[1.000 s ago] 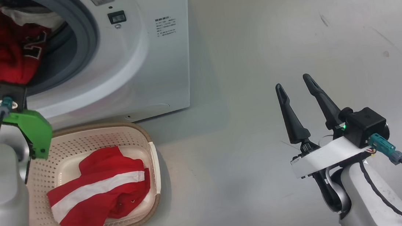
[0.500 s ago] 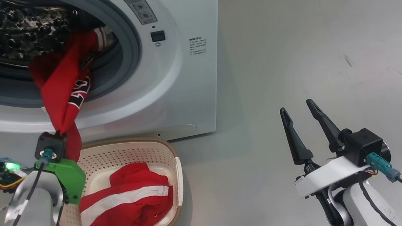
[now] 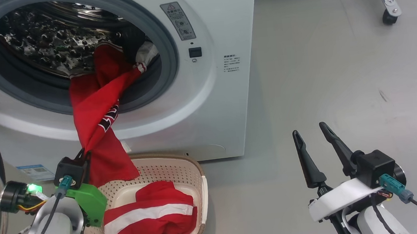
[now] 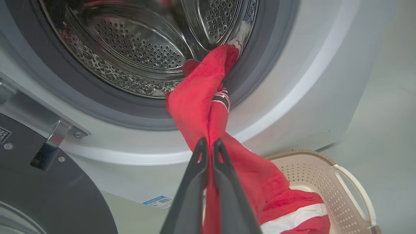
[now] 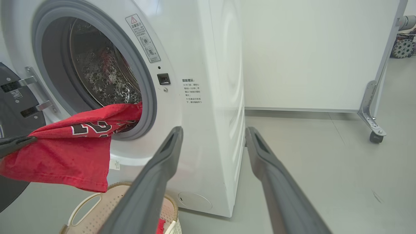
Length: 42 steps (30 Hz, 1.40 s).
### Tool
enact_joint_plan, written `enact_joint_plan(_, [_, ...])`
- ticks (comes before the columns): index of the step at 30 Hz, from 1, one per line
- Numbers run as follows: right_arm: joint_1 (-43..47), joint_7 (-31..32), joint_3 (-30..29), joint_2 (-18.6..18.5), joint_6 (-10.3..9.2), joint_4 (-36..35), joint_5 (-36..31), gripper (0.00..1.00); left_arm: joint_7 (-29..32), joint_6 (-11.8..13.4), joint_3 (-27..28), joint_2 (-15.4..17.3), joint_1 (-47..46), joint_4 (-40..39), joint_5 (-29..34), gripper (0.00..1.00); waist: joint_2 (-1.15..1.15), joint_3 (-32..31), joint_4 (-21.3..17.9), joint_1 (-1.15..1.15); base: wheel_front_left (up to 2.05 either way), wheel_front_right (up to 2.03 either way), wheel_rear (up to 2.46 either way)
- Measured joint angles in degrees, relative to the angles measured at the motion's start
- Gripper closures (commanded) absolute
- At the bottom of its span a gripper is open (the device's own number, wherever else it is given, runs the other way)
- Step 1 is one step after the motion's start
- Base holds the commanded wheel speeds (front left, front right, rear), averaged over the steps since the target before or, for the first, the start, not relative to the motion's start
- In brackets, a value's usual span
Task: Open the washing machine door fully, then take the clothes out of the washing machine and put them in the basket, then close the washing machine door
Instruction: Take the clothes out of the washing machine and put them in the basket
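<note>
We saw a smooth grey floor [image 3: 322, 64], faintly scuffed in places, carrying the white washing machine [image 3: 226, 103]. The cream basket [image 3: 168, 172] stood on the floor just in front of the machine's base. Farther back, a white panel [image 5: 308, 48] stood on a black caster [image 3: 389, 19].

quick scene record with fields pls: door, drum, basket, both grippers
door: washing machine door open wide
drum: red jersey half out of the washing machine, draped over the gasket
basket: basket on floor below the opening, striped red garment inside
left: left gripper shut on red jersey
right: right gripper open, empty, off to the side
</note>
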Motion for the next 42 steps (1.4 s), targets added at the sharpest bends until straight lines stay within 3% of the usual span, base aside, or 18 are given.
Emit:
enact_joint_plan(8, [0.6,0.0,0.3,0.0,-0.07,0.0,0.0,0.00,-0.7,1.7,1.8,-0.9,2.9,-9.1,-2.1,1.00,0.00,-2.0,2.0,0.00,0.00,0.00,0.00])
enact_joint_plan(16, [1.2,0.0,1.1,0.0,-0.07,-0.1,0.0,0.00,-0.7,3.6,4.0,-1.1,4.7,-27.6,-3.2,1.00,0.00,-2.8,2.6,0.00,0.00,0.00,0.00])
enact_joint_plan(23, [1.3,0.0,1.6,0.0,-0.05,-0.2,0.0,0.00,-0.7,4.7,5.3,-1.2,7.0,-38.7,-3.4,1.00,0.00,-2.6,2.4,0.00,0.00,0.00,0.00])
enact_joint_plan(33, [1.3,0.0,2.5,0.0,-0.05,-0.5,0.0,0.00,-0.7,4.7,4.4,-1.1,13.5,-39.1,-3.4,1.00,0.00,-1.5,1.0,0.00,0.00,0.00,0.00])
enact_joint_plan(42, [0.9,0.0,3.0,0.0,-0.02,-1.0,0.0,0.00,-0.7,3.1,2.3,-0.5,18.7,-32.5,-3.4,1.00,0.00,0.5,-1.0,0.00,0.00,0.00,0.00])
